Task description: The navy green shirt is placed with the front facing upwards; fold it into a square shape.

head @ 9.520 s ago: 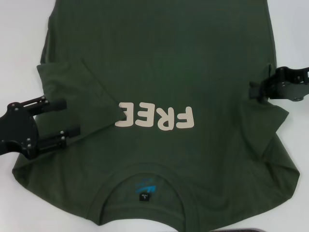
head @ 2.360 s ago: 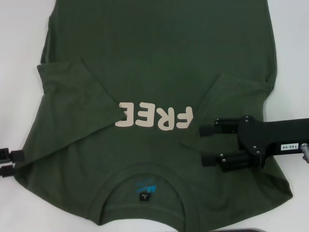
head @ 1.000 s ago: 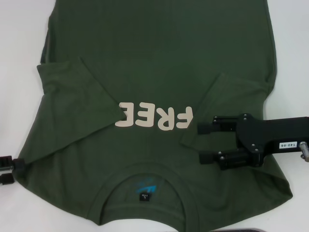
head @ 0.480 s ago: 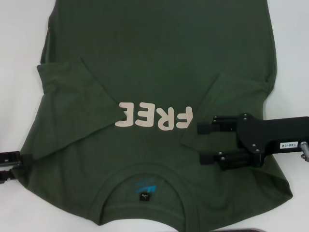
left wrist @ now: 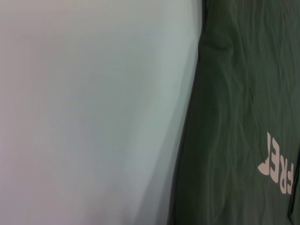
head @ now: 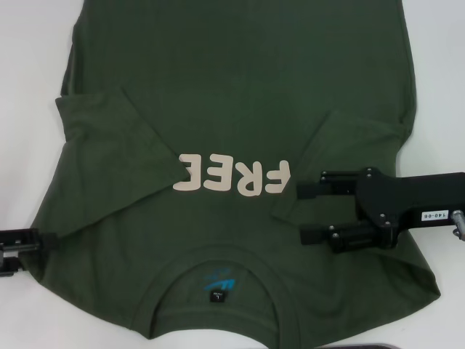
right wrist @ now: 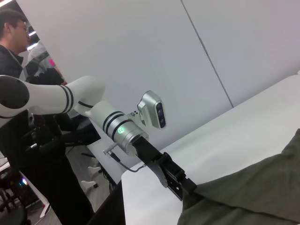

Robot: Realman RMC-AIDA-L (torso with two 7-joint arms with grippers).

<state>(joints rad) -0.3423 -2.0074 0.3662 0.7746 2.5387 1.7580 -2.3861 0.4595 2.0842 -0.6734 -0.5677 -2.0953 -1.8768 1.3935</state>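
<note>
Table (head: 29,43): white surface under everything; bare along both side edges in the head view and filling much of the left wrist view (left wrist: 93,112).

Navy green shirt (head: 240,87): spread front-up over the middle of the table, collar toward the robot's near edge, cream "FREE" lettering (head: 234,177) across the chest. Both short sleeves lie folded inward onto the body. In the left wrist view the shirt (left wrist: 234,117) fills one side, its edge meeting bare table.

Collar (head: 218,287): round, at the near edge, blue inner print and a small black tag showing.

Right gripper (head: 308,212): over the shirt's right side, just beside the end of the lettering, above the folded right sleeve. Its two black fingers stand parted with shirt cloth visible between them; nothing is held.

Left gripper (head: 40,247): at the table's left edge, its tip reaching the shirt's left shoulder edge. In the right wrist view it (right wrist: 185,190) meets the cloth's corner; its fingers have not closed on the fabric.

Person (right wrist: 18,56): standing behind the left arm, beyond the table.
</note>
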